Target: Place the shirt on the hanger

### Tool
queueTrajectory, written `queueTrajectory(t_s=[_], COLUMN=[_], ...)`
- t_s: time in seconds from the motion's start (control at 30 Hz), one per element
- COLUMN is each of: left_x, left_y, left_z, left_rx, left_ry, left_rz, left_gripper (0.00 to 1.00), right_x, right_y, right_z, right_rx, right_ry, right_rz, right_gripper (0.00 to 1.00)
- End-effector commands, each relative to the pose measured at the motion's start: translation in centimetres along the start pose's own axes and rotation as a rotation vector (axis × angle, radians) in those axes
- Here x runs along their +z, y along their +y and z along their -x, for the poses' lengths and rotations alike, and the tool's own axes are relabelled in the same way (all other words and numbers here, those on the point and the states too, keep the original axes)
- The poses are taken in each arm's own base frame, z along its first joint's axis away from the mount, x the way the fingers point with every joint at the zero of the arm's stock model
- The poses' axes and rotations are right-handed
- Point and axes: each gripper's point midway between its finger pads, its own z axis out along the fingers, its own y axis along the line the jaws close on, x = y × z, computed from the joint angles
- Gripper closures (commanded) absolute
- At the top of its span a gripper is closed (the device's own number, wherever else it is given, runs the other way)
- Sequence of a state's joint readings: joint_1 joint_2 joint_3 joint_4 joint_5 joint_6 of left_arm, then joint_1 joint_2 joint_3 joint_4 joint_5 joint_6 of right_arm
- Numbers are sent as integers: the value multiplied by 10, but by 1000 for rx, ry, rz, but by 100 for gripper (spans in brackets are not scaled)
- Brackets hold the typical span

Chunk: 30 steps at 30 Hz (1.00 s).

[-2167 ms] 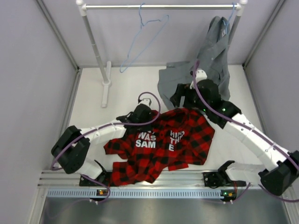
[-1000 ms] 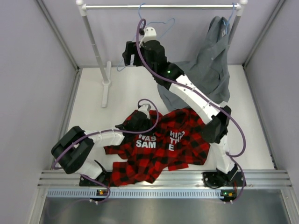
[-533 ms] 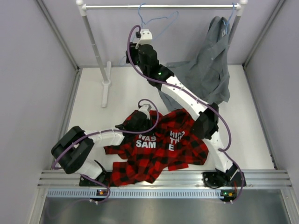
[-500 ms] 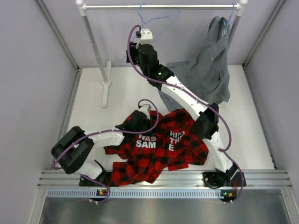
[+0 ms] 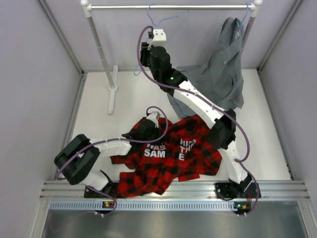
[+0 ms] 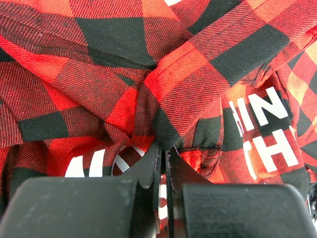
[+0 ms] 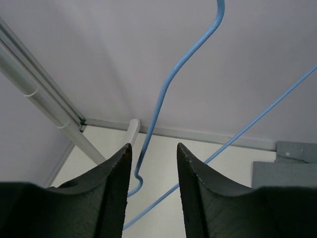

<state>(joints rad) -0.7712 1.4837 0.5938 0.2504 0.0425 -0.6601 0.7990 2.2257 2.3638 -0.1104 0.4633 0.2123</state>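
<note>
The red-and-black plaid shirt (image 5: 178, 153) lies crumpled on the table with its white lettering facing up. My left gripper (image 5: 147, 130) rests on the shirt's upper left part. In the left wrist view it (image 6: 163, 148) is shut on a fold of the shirt (image 6: 173, 89). The thin light-blue hanger (image 5: 171, 20) hangs bare from the rail. My right gripper (image 5: 145, 52) is raised at the hanger's lower left part. In the right wrist view the hanger (image 7: 163, 94) has two wires running between the fingers of the right gripper (image 7: 153, 148), whose jaws stand apart and do not clamp the wire.
A grey shirt (image 5: 223, 69) hangs from a second blue hanger at the rail's right end and drapes onto the table. The white rail (image 5: 168, 7) stands on a slanted post (image 5: 101, 49) with a foot (image 5: 113, 91). Grey walls close in on both sides.
My right arm has swung from beside the grey shirt up to the bare hanger, shifting slightly right in the last half second. The left gripper has stayed on the plaid shirt.
</note>
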Motion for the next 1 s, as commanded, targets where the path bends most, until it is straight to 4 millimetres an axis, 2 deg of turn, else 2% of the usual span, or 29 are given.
queueTrajectory(t_s=[0.0, 0.07, 0.1, 0.2, 0.23, 0.3, 0.47, 0.53, 0.63, 0.7, 0.73, 0.97], left_x=[-4, -5, -4, -3, -3, -2, -1, -1, -1, -1, -1, 2], left_y=[-14, -12, -12, -12, -12, -14, -15, -15, -13, -12, -11, -8], left_z=[11, 11, 11, 10, 9, 10, 9, 10, 8, 7, 6, 3], left_rx=[-1, 2, 5, 5, 2, 0, -3, -3, 0, 0, -1, 0], left_ry=[-49, -50, -50, -45, -44, -47, -44, -46, -42, -42, -41, -28], left_rz=[-62, -57, -57, -57, -60, -69, -72, -72, -68, -65, -62, -56], left_gripper=[100, 100, 100, 100, 100, 100, 100, 100, 100, 100, 100, 100], right_x=[-8, -10, -16, -20, -26, -27, -35, -37, -35, -32, -31, -44], right_y=[-9, -16, -19, -33, -33, -33, -38, -44, -53, -65, -68, -77], right_z=[58, 55, 65, 52, 61, 53, 56, 57, 54, 49, 48, 35], right_rx=[64, 49, 54, 32, 39, 26, -17, -36, -21, -14, -14, -88], right_ry=[-106, -94, -106, -69, -78, -49, -14, -8, 29, 60, 71, 168], right_rz=[-12, -39, -52, -82, -75, -42, -45, -59, -36, -46, -33, 3], right_gripper=[61, 61, 61, 61, 60, 59, 59, 64, 64, 65, 69, 73])
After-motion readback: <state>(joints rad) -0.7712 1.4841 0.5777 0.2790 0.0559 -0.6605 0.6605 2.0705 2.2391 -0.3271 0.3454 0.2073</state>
